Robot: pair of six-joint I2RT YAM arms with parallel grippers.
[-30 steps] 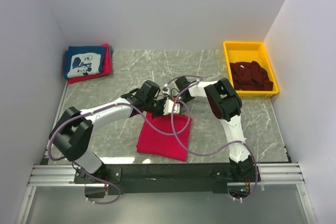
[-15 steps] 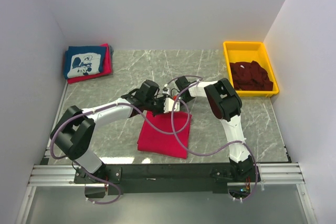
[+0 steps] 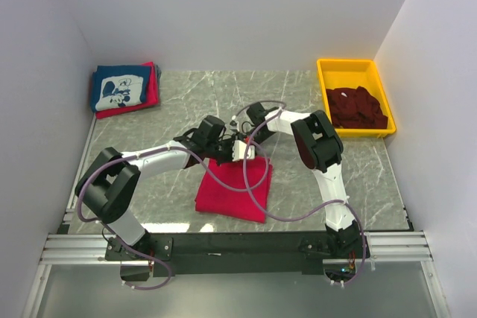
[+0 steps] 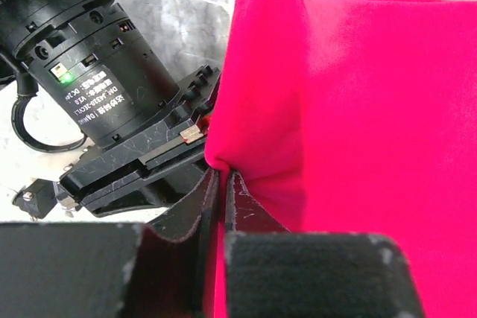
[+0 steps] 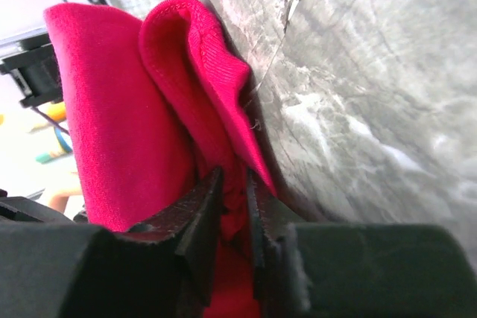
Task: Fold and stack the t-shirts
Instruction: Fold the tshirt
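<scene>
Centrally, a grey marble-patterned table top (image 3: 358, 169) carries everything, closed in by plain white walls (image 3: 223, 13).

1. A yellow plastic bin (image 3: 322, 80) stands at the far right corner. It holds a heap of dark maroon t-shirts (image 3: 358, 107).
2. A folded navy blue t-shirt with a white printed graphic (image 3: 119, 87) lies on a folded bright red t-shirt (image 3: 151, 91) at the far left corner, well apart from the arms.
3. A second bright red cloth t-shirt (image 3: 231, 191), folded to a rectangle, lies at the middle of the table. A purple cable loop (image 3: 250, 202) crosses over it in the top view.

Left gripper (image 4: 222, 184): jaws nearly closed, pinching the far edge of the middle red shirt. Right gripper (image 5: 232, 191): jaws nearly closed on a rolled hem of the same edge, just beside the left gripper.

Count: two red shirts, one navy shirt, one bin. The maroon heap cannot be counted.
</scene>
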